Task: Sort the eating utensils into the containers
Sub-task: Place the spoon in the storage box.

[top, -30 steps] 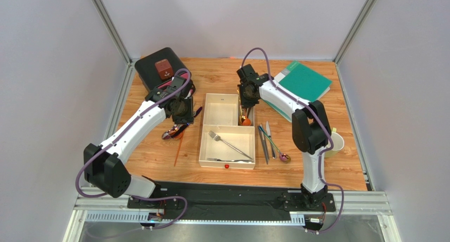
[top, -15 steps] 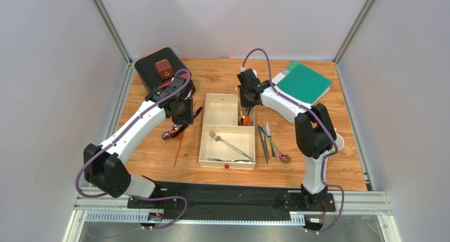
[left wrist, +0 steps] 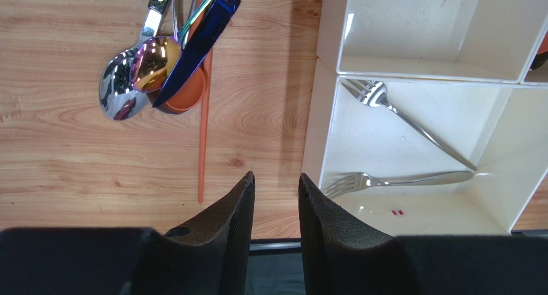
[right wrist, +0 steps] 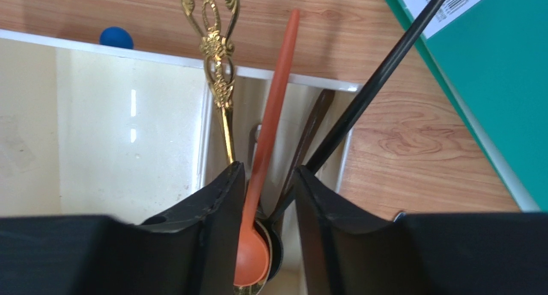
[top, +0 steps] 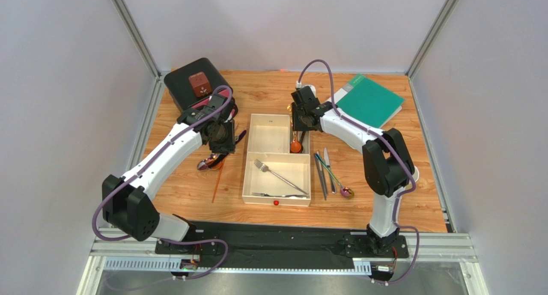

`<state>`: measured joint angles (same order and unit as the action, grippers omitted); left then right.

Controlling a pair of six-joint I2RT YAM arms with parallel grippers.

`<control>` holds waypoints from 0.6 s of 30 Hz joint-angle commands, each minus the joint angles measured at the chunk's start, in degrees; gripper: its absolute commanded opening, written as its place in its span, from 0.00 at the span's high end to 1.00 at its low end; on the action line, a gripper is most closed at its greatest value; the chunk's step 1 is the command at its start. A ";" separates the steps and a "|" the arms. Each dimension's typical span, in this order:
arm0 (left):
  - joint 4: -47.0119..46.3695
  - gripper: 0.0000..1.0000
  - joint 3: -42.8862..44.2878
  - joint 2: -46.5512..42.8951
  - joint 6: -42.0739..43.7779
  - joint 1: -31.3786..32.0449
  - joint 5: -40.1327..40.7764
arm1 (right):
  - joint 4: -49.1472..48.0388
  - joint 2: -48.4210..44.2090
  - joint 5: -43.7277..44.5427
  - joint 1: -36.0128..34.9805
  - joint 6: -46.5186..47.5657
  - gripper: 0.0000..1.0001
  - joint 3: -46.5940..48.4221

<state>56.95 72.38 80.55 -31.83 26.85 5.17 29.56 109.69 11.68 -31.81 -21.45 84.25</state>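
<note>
The cream-white tray (top: 278,200) sits mid-table. Two silver forks (left wrist: 411,127) lie in its large near compartment. Its narrow right compartment holds an orange spoon (right wrist: 273,128), a gold ornate spoon (right wrist: 219,70) and black utensils (right wrist: 373,83). My right gripper (top: 300,117) hovers over that compartment, open, with its fingers on either side of the orange spoon's bowl (right wrist: 269,173). My left gripper (top: 222,139) is open and empty (left wrist: 276,179), above the table left of the tray. Beyond it lie a silver spoon (left wrist: 118,93), an iridescent spoon (left wrist: 154,64), a blue knife (left wrist: 199,41) and an orange utensil (left wrist: 203,128).
Several slim utensils (top: 325,173) and an iridescent spoon (top: 347,193) lie right of the tray. A black box with a red-brown block (top: 190,83) stands at the back left. A green book (top: 370,99) lies at the back right. A pale cup (top: 410,173) is behind my right arm.
My right gripper has drawn back a little toward the far edge, leaving the orange spoon in the narrow compartment. My left arm has barely moved.
</note>
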 commanded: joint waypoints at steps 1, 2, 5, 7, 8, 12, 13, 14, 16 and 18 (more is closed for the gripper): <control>0.44 0.63 -0.57 -1.71 -0.68 -0.22 -0.33 | -4.15 -6.76 0.97 -0.18 -1.66 0.51 -4.52; 0.36 0.63 -0.75 -1.80 -0.77 -0.22 -0.34 | -4.51 -7.55 1.06 -0.18 -1.84 0.48 -5.05; 0.09 0.63 -1.01 -1.80 -0.86 -0.22 -0.69 | -3.64 -9.49 1.32 -0.18 -1.84 0.48 -5.24; 0.09 0.63 -1.27 -1.80 -0.95 -0.22 -0.95 | -1.71 -9.93 0.80 -0.18 -1.58 0.48 -4.36; 0.01 0.63 -1.45 -1.72 -1.04 -0.22 -1.04 | -1.18 -10.19 0.36 -0.18 -1.57 0.48 -4.09; -0.08 0.63 -2.33 -2.07 -1.30 -0.22 -1.21 | 0.41 -12.74 -0.43 -0.09 -2.71 0.48 -3.48; -0.08 0.63 -2.50 -2.24 -1.39 -0.22 -1.21 | 0.67 -13.53 -0.52 0.00 -3.15 0.48 -3.39; -0.17 0.63 -2.59 -2.50 -1.39 -0.22 -1.13 | 0.76 -15.02 -0.78 0.52 -3.68 0.47 -3.30; -0.17 0.63 -3.03 -2.94 -1.65 -0.22 -0.78 | 1.46 -16.69 -1.83 1.40 -5.78 0.47 -3.13; -0.17 0.63 -3.47 -3.38 -1.74 -0.22 -0.34 | 2.08 -19.15 -1.66 2.54 -6.93 0.38 -2.86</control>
<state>57.17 69.41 80.05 -32.36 26.85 4.56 31.11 97.17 10.41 -31.20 -24.86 78.81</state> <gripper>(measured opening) 0.370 0.571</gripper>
